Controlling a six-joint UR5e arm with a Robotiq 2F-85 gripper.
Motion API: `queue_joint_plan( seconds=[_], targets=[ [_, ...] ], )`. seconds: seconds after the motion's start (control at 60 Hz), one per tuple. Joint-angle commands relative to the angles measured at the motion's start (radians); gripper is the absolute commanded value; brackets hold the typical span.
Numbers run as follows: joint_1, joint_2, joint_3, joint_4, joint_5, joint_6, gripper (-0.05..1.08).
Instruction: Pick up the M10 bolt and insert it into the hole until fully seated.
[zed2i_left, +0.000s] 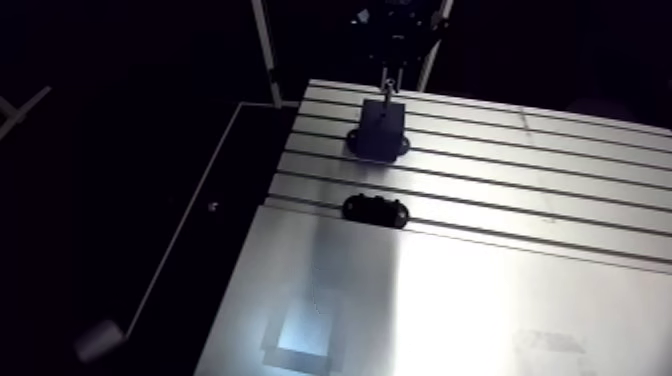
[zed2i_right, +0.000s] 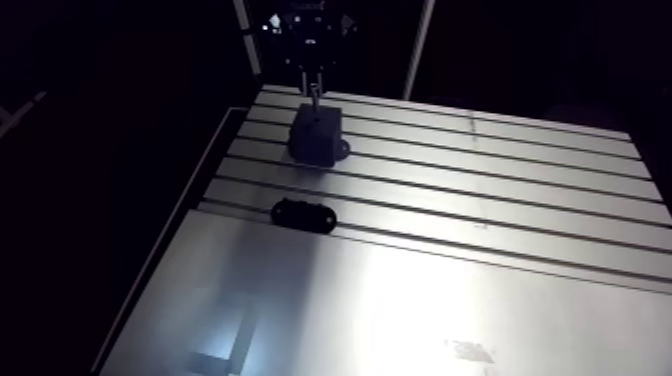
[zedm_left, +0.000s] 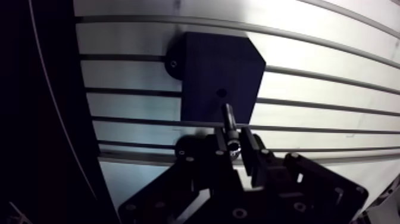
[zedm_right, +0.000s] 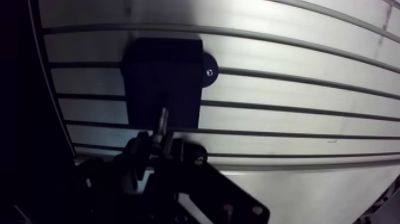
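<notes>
The end effector (zedm_left: 233, 142) is clenched on the M10 bolt (zedm_left: 230, 121). It holds the bolt by one end, and the other end pokes out past the fingers. The bolt hangs over a dark block (zedm_left: 208, 65) that sits on the table (zedm_left: 321, 89). The block has a small round hole (zedm_left: 221, 92). The bolt's tip is near the hole but not in it yet. So the picking up is done. What is left is to line the tip up and push the bolt all the way in. A small black part (zed2i_left: 375, 209) lies apart from the block.
</notes>
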Motion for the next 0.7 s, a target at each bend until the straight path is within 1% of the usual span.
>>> queue_joint_plan(
  seconds=[0.017, 0.7],
  targets=[
    [0.001, 0.002, 0.001, -0.016, 0.003, 0.0, 1.08],
    [0.002, 0.01, 0.005, -0.018, 0.003, 0.0, 1.08]
  ],
)
